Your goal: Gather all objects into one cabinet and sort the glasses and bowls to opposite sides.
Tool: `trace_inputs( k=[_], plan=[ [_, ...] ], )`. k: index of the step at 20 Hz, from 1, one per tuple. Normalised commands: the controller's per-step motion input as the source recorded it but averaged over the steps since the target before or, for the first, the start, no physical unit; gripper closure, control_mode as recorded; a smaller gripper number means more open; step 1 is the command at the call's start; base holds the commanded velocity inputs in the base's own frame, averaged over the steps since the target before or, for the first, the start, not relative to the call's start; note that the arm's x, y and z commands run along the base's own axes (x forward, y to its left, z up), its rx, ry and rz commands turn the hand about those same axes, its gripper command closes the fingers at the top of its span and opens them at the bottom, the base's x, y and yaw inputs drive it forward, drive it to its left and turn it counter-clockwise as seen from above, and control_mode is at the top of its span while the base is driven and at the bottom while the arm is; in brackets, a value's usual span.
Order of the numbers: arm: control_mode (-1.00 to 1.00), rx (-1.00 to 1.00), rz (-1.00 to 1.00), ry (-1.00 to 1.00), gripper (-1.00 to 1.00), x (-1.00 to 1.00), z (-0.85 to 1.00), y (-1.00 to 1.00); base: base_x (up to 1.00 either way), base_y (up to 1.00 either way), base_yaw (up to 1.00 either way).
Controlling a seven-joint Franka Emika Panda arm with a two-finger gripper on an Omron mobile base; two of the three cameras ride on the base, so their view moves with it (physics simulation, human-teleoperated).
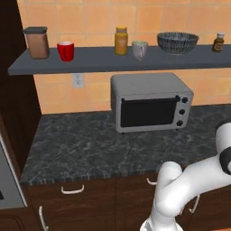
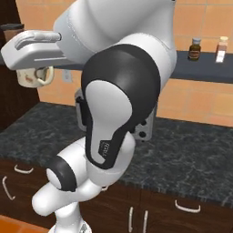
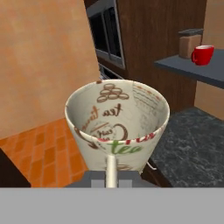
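1. Where the claw [image 3: 111, 175] is seen in the hand view, it is clamped on a cream printed mug [image 3: 117, 124] by its handle.
2. A red mug [image 1: 66, 51], yellow jar [image 1: 121, 40] and patterned bowl [image 1: 177, 43] are lined up on the shelf [image 1: 90, 65].
3. A toaster oven [image 1: 151, 102] is set on the worktop [image 1: 81, 144] below.

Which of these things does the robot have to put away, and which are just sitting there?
For the job: printed cup.
Just lying about: red mug, pale mug, bowl, yellow jar, brown canister, spice bottle, toaster oven, wall socket.
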Motion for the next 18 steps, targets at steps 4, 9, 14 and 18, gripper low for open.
trace_inputs(
  k=[4, 9, 14, 18],
  plan=[
    [1.00, 0.00, 0.00, 0.00, 1.00, 0.00, 0.00, 0.00, -0.06, 0.32, 0.03],
    [1.00, 0.00, 0.00, 0.00, 1.00, 0.00, 0.00, 0.00, -0.18, 0.52, 0.04],
    [1.00, 0.00, 0.00, 0.00, 1.00, 0.00, 0.00, 0.00, -0.06, 0.70, -0.01],
    [1.00, 0.00, 0.00, 0.00, 1.00, 0.00, 0.00, 0.00, 0.84, 0.53, -0.07]
  ],
)
